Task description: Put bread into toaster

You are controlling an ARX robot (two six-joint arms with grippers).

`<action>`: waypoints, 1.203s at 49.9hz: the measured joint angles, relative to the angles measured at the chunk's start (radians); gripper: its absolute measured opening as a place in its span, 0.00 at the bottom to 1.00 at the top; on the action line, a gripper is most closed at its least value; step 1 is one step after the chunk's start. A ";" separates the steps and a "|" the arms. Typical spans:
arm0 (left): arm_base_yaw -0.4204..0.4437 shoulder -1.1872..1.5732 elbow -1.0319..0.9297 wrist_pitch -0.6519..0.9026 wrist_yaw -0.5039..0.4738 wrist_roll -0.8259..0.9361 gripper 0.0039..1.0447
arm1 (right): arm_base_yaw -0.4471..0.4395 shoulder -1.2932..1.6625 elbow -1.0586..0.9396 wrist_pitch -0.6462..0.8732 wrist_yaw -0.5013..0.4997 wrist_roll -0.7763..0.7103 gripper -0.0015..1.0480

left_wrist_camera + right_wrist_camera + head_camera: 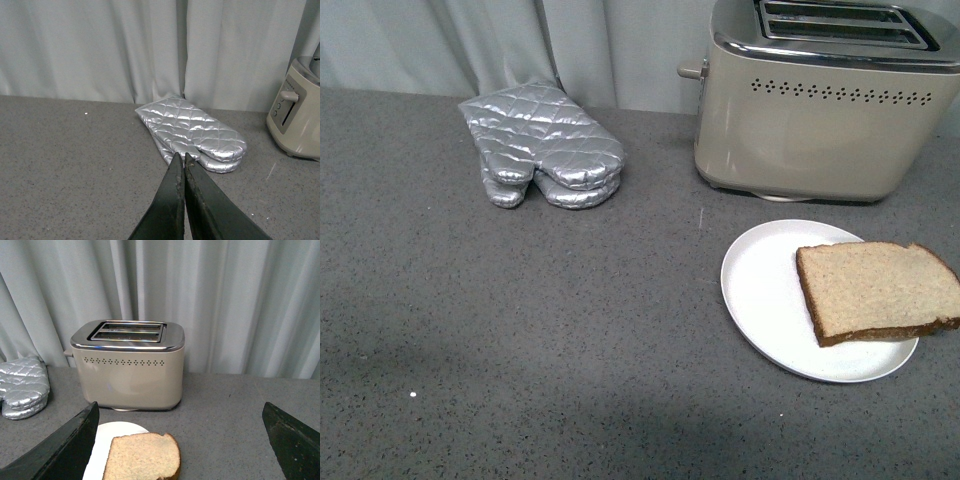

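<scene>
The bread (pixel 875 290), a tan slice with dark crust, lies flat on a white plate (pixel 765 300) at the front right, overhanging its right rim. The beige-and-chrome toaster (pixel 825 100) stands behind the plate, slots up, lever knob on its left side. In the right wrist view the bread (pixel 145 456) lies between and below my open right gripper (pixel 180 412), with the toaster (pixel 127 365) beyond. My left gripper (pixel 180 157) is shut and empty, above the counter near the mitt. Neither gripper shows in the front view.
A silver quilted oven mitt (pixel 545 145) lies at the back left of the grey counter (pixel 520 330); it also shows in the left wrist view (pixel 192 132). A pale curtain (pixel 610 45) hangs behind.
</scene>
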 joint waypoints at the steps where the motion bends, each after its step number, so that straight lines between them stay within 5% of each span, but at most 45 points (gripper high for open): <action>1: 0.006 -0.032 -0.002 -0.028 0.005 0.001 0.03 | 0.000 0.000 0.000 0.000 0.000 0.000 0.90; 27: 0.180 -0.471 -0.052 -0.381 0.173 0.003 0.03 | 0.000 0.000 0.000 0.000 0.000 0.000 0.90; 60: 0.185 -0.805 -0.053 -0.695 0.180 0.003 0.03 | 0.000 0.000 0.000 0.000 0.000 0.000 0.90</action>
